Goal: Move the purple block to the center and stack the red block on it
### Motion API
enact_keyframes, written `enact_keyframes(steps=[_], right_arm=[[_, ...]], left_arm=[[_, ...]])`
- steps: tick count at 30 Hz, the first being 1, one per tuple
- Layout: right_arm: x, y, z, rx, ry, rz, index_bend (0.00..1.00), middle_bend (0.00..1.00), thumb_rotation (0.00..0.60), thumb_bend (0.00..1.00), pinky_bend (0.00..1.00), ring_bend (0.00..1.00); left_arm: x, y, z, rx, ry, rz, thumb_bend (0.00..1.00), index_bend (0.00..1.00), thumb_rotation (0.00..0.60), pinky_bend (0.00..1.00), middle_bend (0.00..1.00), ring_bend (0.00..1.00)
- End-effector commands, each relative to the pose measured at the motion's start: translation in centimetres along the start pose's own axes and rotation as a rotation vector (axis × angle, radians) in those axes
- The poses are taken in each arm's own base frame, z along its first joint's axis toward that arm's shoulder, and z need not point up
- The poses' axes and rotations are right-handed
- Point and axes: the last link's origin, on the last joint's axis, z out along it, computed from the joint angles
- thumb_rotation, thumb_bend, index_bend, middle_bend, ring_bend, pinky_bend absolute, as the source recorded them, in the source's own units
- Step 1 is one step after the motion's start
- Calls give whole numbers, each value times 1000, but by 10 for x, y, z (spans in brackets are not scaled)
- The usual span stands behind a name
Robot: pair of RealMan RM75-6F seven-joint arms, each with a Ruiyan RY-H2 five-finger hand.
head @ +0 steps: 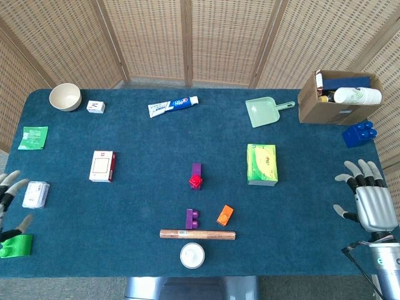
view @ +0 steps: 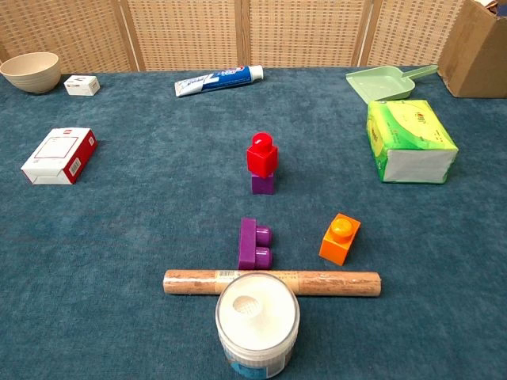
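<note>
On the blue-carpeted table [head: 125, 206] before wicker screens [head: 219, 37], left hand [head: 9, 200] and right hand [head: 370, 200] lie spread, empty.

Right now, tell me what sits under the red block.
The red block stands on a purple block; the purple block's lower part and back part show, its top is partly covered.
</note>
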Motion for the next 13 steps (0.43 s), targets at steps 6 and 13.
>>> enact_keyframes(steps=[6,13], right_arm=[[-4,-3,-7,13,3,-2,336,153,600,129,43,0],[-9,-8,-6,31,2,11,336,153,600,128,43,0]], left_arm=[[-10,-19,-32,69,24,-34,366,174,600,0,86,28],[-11,-18,-31,70,49,-23,366,174,600,0,89,30]])
